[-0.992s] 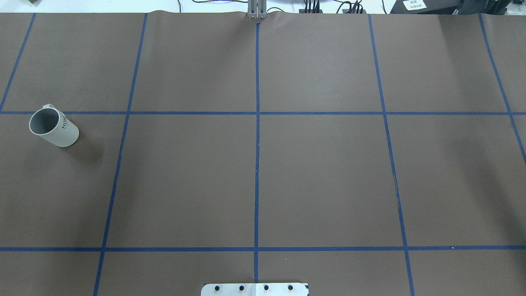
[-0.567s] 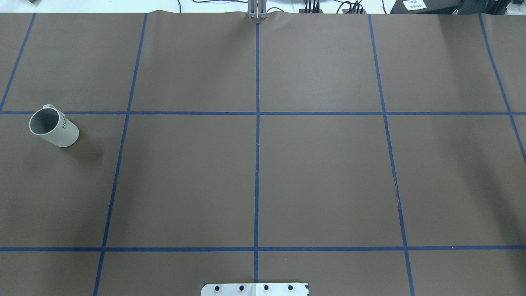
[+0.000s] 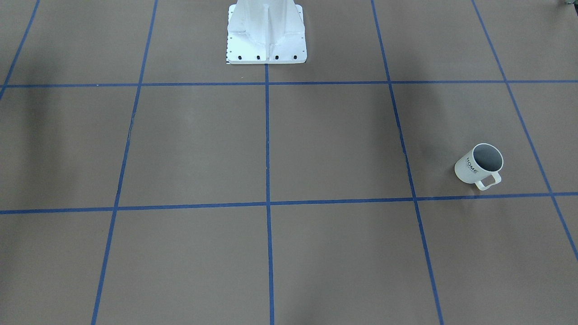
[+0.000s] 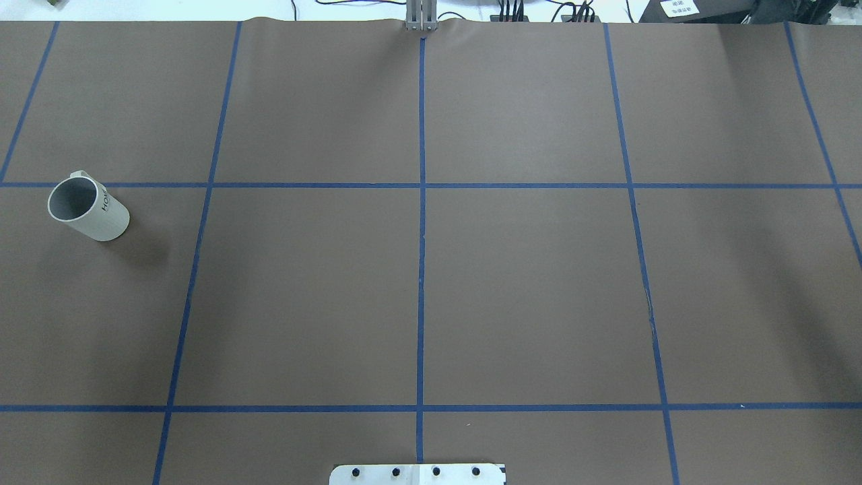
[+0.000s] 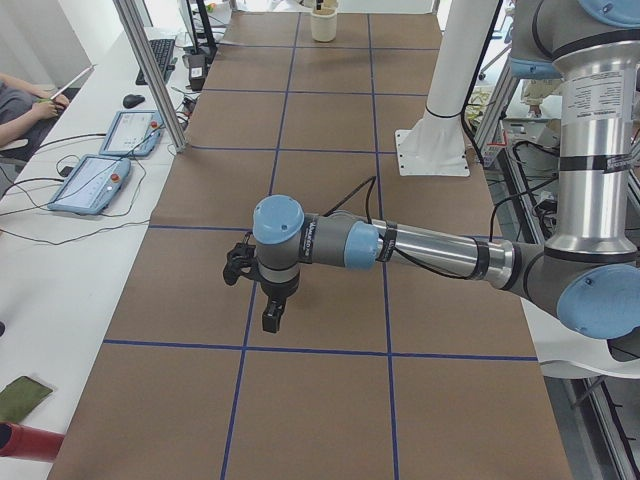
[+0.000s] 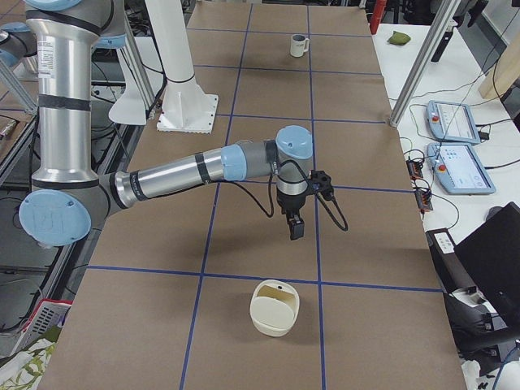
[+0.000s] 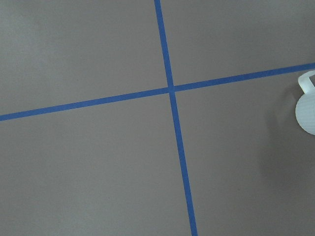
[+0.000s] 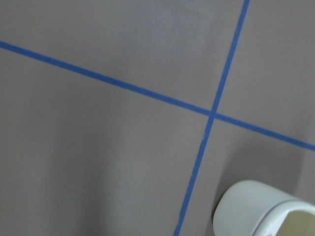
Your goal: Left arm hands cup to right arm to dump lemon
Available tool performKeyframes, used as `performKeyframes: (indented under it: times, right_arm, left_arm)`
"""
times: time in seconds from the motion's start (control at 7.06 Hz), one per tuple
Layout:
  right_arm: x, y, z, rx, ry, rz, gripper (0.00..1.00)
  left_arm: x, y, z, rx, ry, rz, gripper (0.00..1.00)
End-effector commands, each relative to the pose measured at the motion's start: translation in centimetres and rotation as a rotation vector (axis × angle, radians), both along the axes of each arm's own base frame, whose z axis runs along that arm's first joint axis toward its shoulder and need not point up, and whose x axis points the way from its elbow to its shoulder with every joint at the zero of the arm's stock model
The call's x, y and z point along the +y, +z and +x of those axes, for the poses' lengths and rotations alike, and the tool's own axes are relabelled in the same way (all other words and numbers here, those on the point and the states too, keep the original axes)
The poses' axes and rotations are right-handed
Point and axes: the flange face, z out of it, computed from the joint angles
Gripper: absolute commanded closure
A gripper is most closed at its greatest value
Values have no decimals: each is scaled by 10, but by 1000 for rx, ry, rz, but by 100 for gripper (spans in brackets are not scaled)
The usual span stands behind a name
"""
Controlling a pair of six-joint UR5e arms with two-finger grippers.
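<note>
Whether the jaws are parted or closed cannot be told (they show only in the side cameras). The left gripper (image 5: 271,318) and right gripper (image 6: 296,229) both hang pointing down over the brown table (image 4: 525,289). The cup (image 4: 87,209) stands upright near the table's left end, just beside a blue tape line (image 4: 303,185), its handle on the side away from the robot.

Robot lab: grid-taped table (image 4: 303,289), teach pendants (image 5: 88,183)
</note>
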Motion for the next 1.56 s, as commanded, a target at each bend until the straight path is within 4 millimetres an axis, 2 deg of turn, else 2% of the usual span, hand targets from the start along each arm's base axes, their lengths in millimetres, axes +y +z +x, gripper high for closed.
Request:
performKeyframes:
  times: [0.0, 0.14, 0.43, 0.57, 0.71, 0.85, 0.99, 1.28, 1.42]
  right_arm:
    - [-33, -54, -4, -25, 4, 174, 0]
    - [-44, -67, -7, -30, 16, 195, 0]
    - [-44, -65, -7, -37, 15, 201, 0]
    - [-46, -70, -13, -47, 2, 243, 0]
    - [-46, -71, -28, -60, -24, 274, 0]
    - [-46, -72, -38, -63, -42, 278, 0]
    - [-46, -72, -43, -64, -51, 276, 0]
    - [-45, -72, -44, -66, -54, 277, 0]
    - [-45, -72, -44, -66, -54, 277, 0]
  left_arm:
    - [-30, -35, 3, -2, 2, 187, 0]
    - [-33, -38, 5, 9, -20, 180, 0]
    - [-41, -39, 7, 33, -77, 177, 0]
    - [-46, -44, 37, 53, -26, 243, 0]
    - [-49, -34, 73, 69, 6, 206, 0]
    - [-48, -22, 123, 83, 60, 144, 0]
    - [-49, -10, 140, 108, -19, 43, 0]
    - [-41, -5, 204, 173, -100, -22, 0]
    - [-38, -2, 230, 161, -157, -22, 0]
